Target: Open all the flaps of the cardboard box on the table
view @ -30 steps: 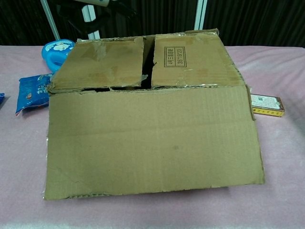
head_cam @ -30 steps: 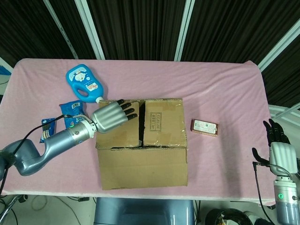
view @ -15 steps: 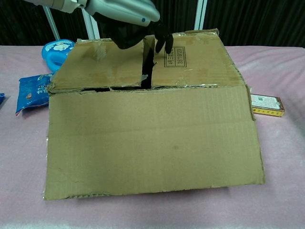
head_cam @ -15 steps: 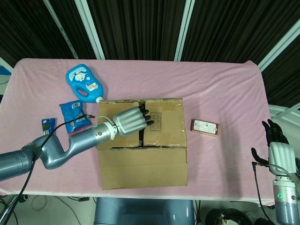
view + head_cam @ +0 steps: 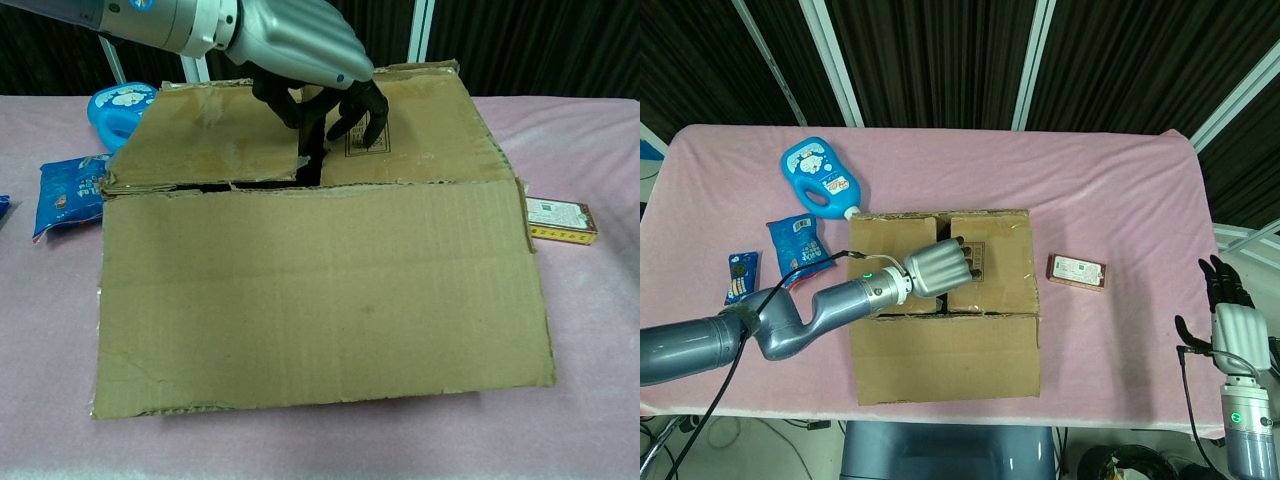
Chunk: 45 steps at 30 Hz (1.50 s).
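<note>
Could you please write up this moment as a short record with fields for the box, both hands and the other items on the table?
box: cardboard box, front flap folded out toward the robot, two top flaps down
left hand: left hand over the seam between the top flaps, fingers curled down at the gap
right hand: right hand at the table's right edge, holding nothing
other items: blue bottle, blue snack packet, small brown box
surface: pink cloth
</note>
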Available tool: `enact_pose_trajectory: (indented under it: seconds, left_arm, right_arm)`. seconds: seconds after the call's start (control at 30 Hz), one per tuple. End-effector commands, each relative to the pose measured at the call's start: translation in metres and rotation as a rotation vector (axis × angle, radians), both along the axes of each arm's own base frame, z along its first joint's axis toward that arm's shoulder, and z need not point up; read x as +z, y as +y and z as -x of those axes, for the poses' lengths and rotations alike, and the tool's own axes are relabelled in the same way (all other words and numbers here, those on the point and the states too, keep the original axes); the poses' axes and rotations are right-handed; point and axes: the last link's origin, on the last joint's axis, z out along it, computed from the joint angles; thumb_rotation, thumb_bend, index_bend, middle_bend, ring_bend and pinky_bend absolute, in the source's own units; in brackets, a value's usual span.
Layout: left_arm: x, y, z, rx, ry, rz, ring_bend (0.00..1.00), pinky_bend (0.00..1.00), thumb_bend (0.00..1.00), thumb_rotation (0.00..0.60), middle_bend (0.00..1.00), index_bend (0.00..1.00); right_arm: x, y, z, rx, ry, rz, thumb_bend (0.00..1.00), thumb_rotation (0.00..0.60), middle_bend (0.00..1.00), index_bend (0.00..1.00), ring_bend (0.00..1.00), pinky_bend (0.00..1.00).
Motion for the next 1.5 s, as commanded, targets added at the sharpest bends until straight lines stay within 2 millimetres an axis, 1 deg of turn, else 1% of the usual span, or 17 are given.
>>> enact_pose_trajectory:
  seconds: [0.03,0.2,0.37,0.53,0.77,0.87,1.1,1.33,1.5]
  left_arm:
    - [-0.003,0.002,0.001,0.000,0.012,-0.004,0.33,0.36,1.00,0.600,0.49,0.34]
    - [-0.004,0.002,0.003,0.005,0.027,-0.009,0.37,0.39,1.00,0.600,0.54,0.38]
    - [-0.002,0.002,0.006,0.014,0.039,-0.013,0.41,0.42,1.00,0.600,0.60,0.42]
    - [0.001,0.002,0.007,0.018,0.039,-0.022,0.48,0.47,1.00,0.600,0.67,0.47]
    - [0.012,0.001,0.003,0.010,0.029,-0.039,0.49,0.48,1.00,0.600,0.69,0.48]
    - [0.021,0.001,0.000,0.005,0.016,-0.054,0.49,0.48,1.00,0.600,0.69,0.48]
    - [0.050,0.000,-0.007,0.000,-0.025,-0.095,0.49,0.48,1.00,0.600,0.69,0.48]
    - [0.081,-0.008,-0.003,-0.007,-0.031,-0.130,0.49,0.48,1.00,0.600,0.69,0.48]
    - [0.105,-0.016,0.003,-0.004,-0.043,-0.155,0.49,0.48,1.00,0.600,0.69,0.48]
  right_arm:
    - [0.000,0.000,0.000,0.002,0.001,0.000,0.39,0.600,0.00,0.00,0.00,0.23]
    - [0.000,0.000,0.000,0.000,0.002,0.000,0.40,0.600,0.00,0.00,0.00,0.23]
    - [-0.001,0.000,0.000,-0.004,-0.008,-0.006,0.44,0.600,0.00,0.00,0.00,0.23]
    - [0.000,0.000,0.000,-0.004,-0.009,-0.005,0.45,0.600,0.00,0.00,0.00,0.23]
    - [0.000,0.000,0.000,-0.005,-0.016,-0.001,0.46,0.600,0.00,0.00,0.00,0.23]
    - [0.000,0.000,0.000,-0.007,-0.023,-0.001,0.47,0.600,0.00,0.00,0.00,0.23]
    - [-0.001,0.000,0.000,-0.012,-0.032,0.000,0.47,0.600,0.00,0.00,0.00,0.23]
    - [-0.002,0.001,-0.002,-0.012,-0.040,-0.003,0.47,0.600,0.00,0.00,0.00,0.23]
    - [-0.005,0.002,-0.004,-0.007,-0.043,-0.014,0.47,0.600,0.00,0.00,0.00,0.23]
